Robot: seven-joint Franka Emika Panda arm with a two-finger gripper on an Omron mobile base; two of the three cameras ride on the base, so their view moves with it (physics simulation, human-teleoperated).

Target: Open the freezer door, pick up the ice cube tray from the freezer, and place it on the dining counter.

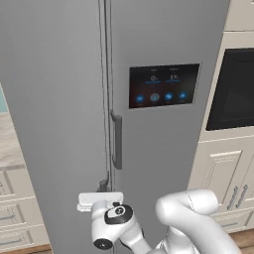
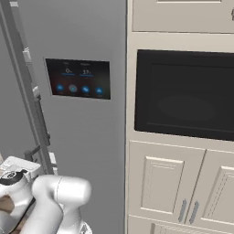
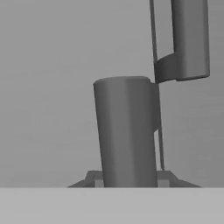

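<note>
Since the freezer door (image 1: 54,124) is only slightly ajar, the ice cube tray sits unseen behind it. The door's vertical bar handle (image 3: 127,131) stands straight ahead, between the jaws (image 1: 103,191); I cannot tell whether they have clamped it.

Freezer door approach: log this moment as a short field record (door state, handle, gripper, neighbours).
freezer door: plain grey panel, appears slightly ajar
freezer handle: vertical grey bar, close before the hand camera
gripper: low at the seam between the two doors, by the handle's lower end; finger state unclear
touchscreen door: right of the seam, own handle
oven: dark, built into cream cabinets on the right
ice cube tray: not yet reached
</note>
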